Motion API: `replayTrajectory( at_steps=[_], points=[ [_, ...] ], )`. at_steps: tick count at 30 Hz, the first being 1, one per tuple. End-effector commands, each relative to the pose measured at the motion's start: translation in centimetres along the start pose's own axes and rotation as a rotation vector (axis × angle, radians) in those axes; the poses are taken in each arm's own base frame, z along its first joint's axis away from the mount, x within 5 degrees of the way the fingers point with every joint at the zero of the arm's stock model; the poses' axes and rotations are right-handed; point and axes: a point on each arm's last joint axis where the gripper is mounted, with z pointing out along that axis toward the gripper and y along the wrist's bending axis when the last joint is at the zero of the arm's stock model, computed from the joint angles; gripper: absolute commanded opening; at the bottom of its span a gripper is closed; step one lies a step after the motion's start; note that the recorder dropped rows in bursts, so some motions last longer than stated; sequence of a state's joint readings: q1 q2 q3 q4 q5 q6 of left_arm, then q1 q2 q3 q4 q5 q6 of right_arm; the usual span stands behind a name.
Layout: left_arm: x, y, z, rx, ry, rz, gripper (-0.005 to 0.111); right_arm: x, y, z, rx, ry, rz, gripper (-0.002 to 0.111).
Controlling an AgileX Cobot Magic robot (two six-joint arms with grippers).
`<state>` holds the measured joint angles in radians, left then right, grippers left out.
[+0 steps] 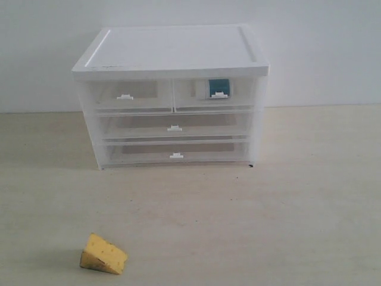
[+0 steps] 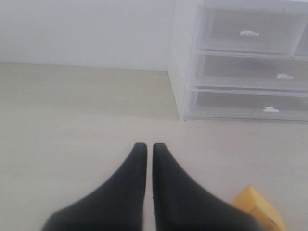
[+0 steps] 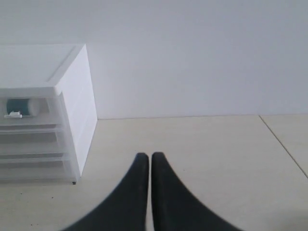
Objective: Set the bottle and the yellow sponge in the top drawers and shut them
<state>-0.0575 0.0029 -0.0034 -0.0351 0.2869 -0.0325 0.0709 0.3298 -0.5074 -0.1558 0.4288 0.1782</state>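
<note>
The pale tabletop (image 1: 286,208) met a plain white wall (image 1: 321,53). The left gripper (image 2: 145,147) and right gripper (image 3: 145,156) were fully closed, empty.

Legible texts, brands, numbers, signs: none recorded in any view.

One label is noted: a teal-blue band on the bottle (image 1: 219,86), seen through the translucent front of the right-hand one of the top drawers (image 1: 241,95), in the upper middle of the exterior view. Whatever is printed on it is too small and blurred to be read. The same band is seen at the left edge of the right wrist view, equally illegible.
</note>
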Motion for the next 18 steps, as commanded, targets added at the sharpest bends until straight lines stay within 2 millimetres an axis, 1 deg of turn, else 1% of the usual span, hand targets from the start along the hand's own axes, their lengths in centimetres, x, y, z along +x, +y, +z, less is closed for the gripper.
replayTrajectory(
  at_steps=[1,6,10,12,18],
  points=[
    [0.1,0.0,0.0,-0.006,-0.002,0.006,0.004,0.1,-0.1,-0.2,0.008,-0.003,-0.019,0.000],
    [0.1,0.0,0.0,-0.006,-0.002,0.006,0.004,0.5,-0.1,-0.1,0.010,0.027,-0.095,0.000],
    [0.1,0.0,0.0,-0.006,-0.002,0.006,0.004,0.7,-0.2,-0.6,0.015,0.027,-0.095,0.000],
    [0.1,0.0,0.0,-0.006,-0.002,0.006,0.004,1.2,-0.3,-1.1,0.015,0.010,-0.105,0.000],
    [0.1,0.0,0.0,-0.006,-0.002,0.006,0.004,4.0,-0.4,-2.4,0.017,-0.026,-0.104,0.000]
  ],
)
